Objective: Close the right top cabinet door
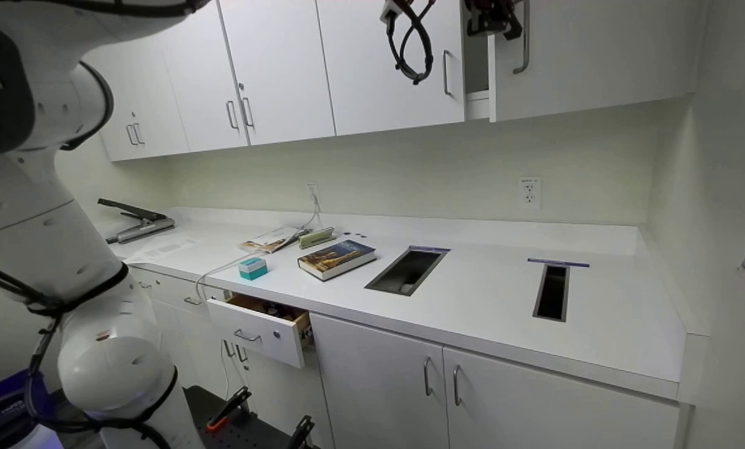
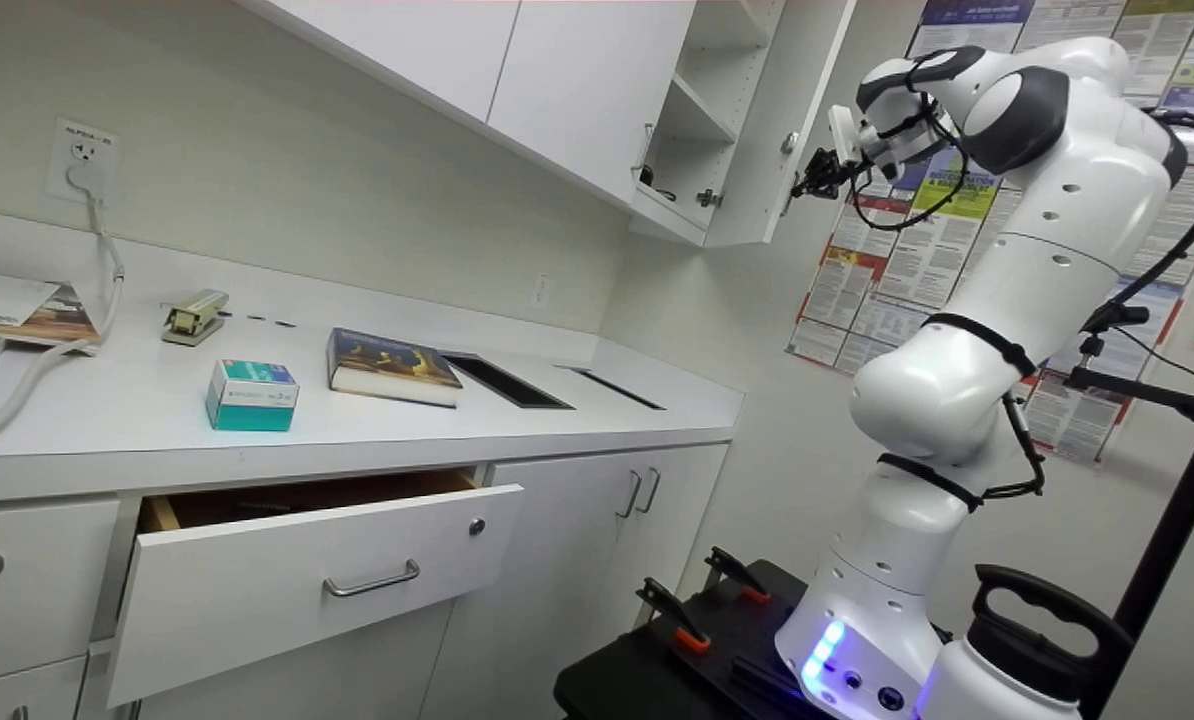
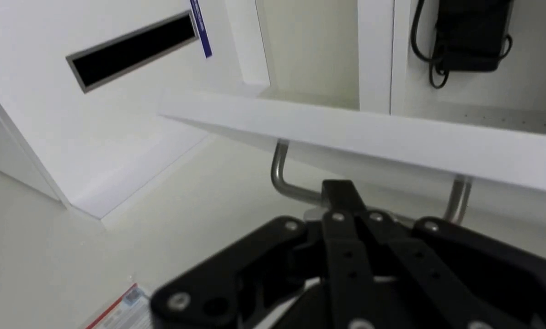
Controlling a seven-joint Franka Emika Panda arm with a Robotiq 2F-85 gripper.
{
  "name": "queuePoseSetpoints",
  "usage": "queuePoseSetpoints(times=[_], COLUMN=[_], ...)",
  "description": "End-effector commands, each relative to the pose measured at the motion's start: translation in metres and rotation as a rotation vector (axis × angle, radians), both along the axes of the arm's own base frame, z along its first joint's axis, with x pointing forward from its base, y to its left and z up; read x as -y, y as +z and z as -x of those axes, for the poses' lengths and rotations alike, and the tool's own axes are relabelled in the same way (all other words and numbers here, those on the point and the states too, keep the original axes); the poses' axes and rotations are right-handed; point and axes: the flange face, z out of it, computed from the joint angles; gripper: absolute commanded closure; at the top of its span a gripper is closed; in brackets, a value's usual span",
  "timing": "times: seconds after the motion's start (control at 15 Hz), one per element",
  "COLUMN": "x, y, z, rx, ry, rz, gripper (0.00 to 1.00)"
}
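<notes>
The right top cabinet door (image 1: 603, 56) stands open — swung out from the wall cabinet (image 2: 697, 165), with a corded black box (image 3: 472, 32) inside. In the wrist view the door's silver handle (image 3: 296, 192) passes behind the gripper (image 3: 346, 196), whose fingers are together — I cannot tell whether they touch it. Below, on the white counter (image 1: 472, 280), a book (image 1: 337, 259) lies just beside a long slot (image 1: 409, 271); a drawer (image 1: 257, 330) under the counter sticks out.
</notes>
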Motion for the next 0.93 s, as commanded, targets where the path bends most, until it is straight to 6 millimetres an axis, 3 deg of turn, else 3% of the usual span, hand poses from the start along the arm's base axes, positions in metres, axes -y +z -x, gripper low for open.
queuePoseSetpoints(times=[0.0, 0.4, 0.67, 0.87], x=[0.004, 0.000, -0.006, -0.017], y=[0.002, 0.000, -0.004, -0.011], z=[-0.020, -0.041, -0.077, -0.115], rx=[-0.001, -0.011, 0.004, 0.010], ry=[0.119, 0.303, 0.380, 0.436], rz=[-0.070, -0.147, -0.112, -0.049], gripper=[1.00, 1.00, 1.00, 1.00])
